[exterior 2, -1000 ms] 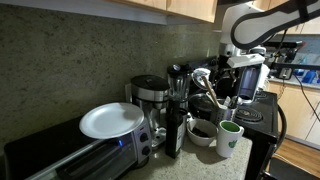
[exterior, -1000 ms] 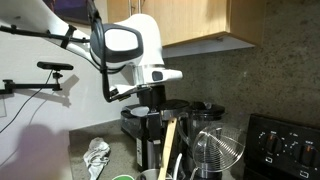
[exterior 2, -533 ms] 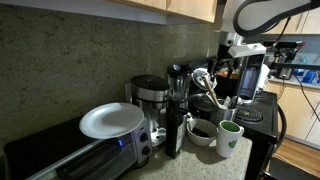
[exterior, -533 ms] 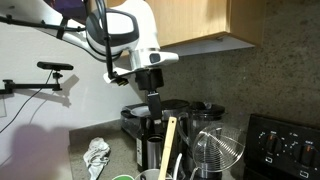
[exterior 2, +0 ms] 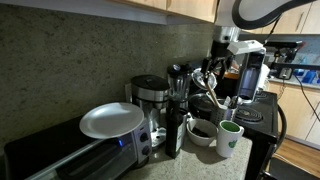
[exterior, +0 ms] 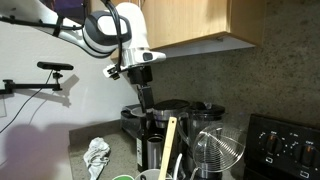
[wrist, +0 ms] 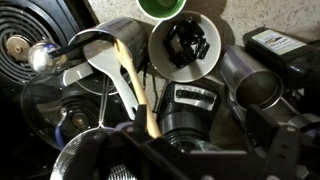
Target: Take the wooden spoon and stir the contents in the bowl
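The wooden spoon point(exterior: 168, 148) stands upright in front of the coffee maker point(exterior: 150, 125); in the wrist view it is a pale handle point(wrist: 135, 85) running beside the bowl. The white bowl point(wrist: 187, 45) holds dark contents and also shows in an exterior view point(exterior 2: 203, 130). There the wooden spoon point(exterior 2: 211, 99) leans above the bowl. My gripper point(exterior: 147, 97) hangs above the utensils by the blender and the spoon's top, apart from it. In the wrist view its jaws point(wrist: 205, 152) are spread wide with nothing between them. It also shows in an exterior view point(exterior 2: 250, 88).
A green cup point(exterior 2: 228, 138) stands beside the bowl. A wire-mesh basket point(exterior: 216, 150) and a blender point(exterior 2: 178, 92) stand close by. A white plate point(exterior 2: 112, 120) lies on a toaster oven. A crumpled cloth point(exterior: 97, 155) lies on the counter. A stove point(exterior: 285, 145) is at the side.
The arm has lifted and swung its upper part away, and the gripper points nearly straight down over the utensils by the blender. The spoon and bowl have not moved.
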You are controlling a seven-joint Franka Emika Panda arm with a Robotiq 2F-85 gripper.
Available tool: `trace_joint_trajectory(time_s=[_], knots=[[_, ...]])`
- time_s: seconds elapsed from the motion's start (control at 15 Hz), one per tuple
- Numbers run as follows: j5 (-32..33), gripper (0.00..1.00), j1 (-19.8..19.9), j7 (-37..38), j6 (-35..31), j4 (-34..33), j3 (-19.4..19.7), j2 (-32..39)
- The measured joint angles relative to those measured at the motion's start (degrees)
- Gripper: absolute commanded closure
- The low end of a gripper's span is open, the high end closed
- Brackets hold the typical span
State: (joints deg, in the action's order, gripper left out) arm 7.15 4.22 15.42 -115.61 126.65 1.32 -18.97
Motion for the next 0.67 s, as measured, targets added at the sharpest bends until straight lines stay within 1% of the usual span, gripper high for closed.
trace_joint_trajectory(time_s=[0.33, 0.67], knots=[[-2.61, 0.00, -2.46, -2.78, 0.46, 2.94, -0.94, 0.00], [-2.72, 0.00, -3.31, -3.95, 0.46, 5.86, -1.24, -0.07]])
